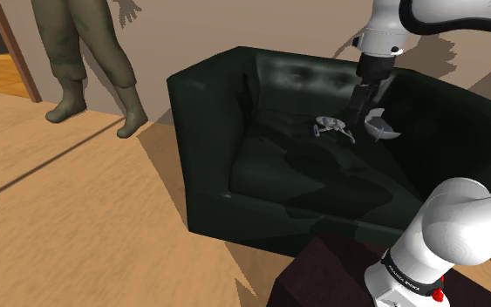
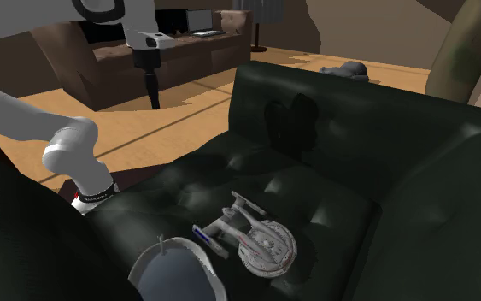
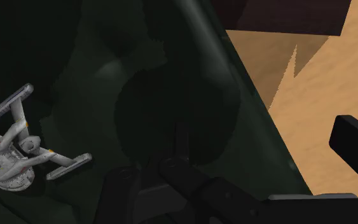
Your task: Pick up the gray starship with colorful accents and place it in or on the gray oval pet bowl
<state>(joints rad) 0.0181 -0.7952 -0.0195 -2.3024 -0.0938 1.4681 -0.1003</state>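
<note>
Wood-plank floor (image 1: 104, 227) is the biggest surface. On it stands a dark green, leather-look sofa (image 1: 208, 131), which serves as the work surface.

The white arm (image 1: 461, 227) rises from 5 o'clock in the shoulder view and comes down over the seat from 1 o'clock. The black gripper (image 1: 357, 118) hangs above the cushion. In the shoulder view it lines up between the two task items. In the second exterior view it sits high, at about 10 o'clock from them, well clear of the seat. Open or closed: cannot tell. Nothing is in it.

The gray oval pet bowl (image 1: 381, 129) is on the seat at 3 o'clock of the starship in the shoulder view and at 8 o'clock in the second exterior view. It looks tipped, not flat.

The gray starship (image 1: 330, 127) lies flat on the cushion just beside the bowl; whether they touch is unclear. It has a saucer, two thin nacelles and small red, blue and yellow accents. In the wrist view it lies off to one side of the gripper's line, not beneath it.

Step in hand, as I judge it: the approach, with no grasp yet. To do it well:
- Shift sideways until centred over the ship.
- Turn the wrist so the grip spans the narrow body behind the saucer, not the nacelles.
- Descend straight. The cushion likely gives, so go low enough.
- Stay off the bowl's rim; a nudge could roll it.
</note>
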